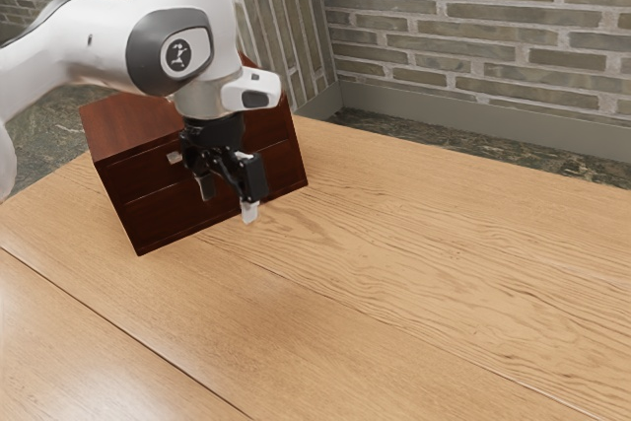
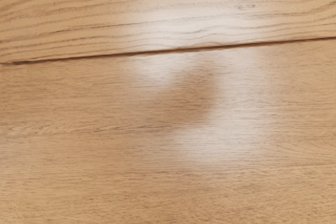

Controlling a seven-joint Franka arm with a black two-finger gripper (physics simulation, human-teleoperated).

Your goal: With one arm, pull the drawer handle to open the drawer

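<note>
The hand hangs open and empty, fingers down, just in front of the drawer box at the worktop's far edge. The small handle lies slightly above it, toward the exterior view's left.

Light wood tabletop with wavy grain and a dark seam between planks. Behind it are greyish-tan brick walls meeting at a corner, a grey baseboard and a dark mottled stone floor. Soft light, with a pale sheen on the wood.
</note>
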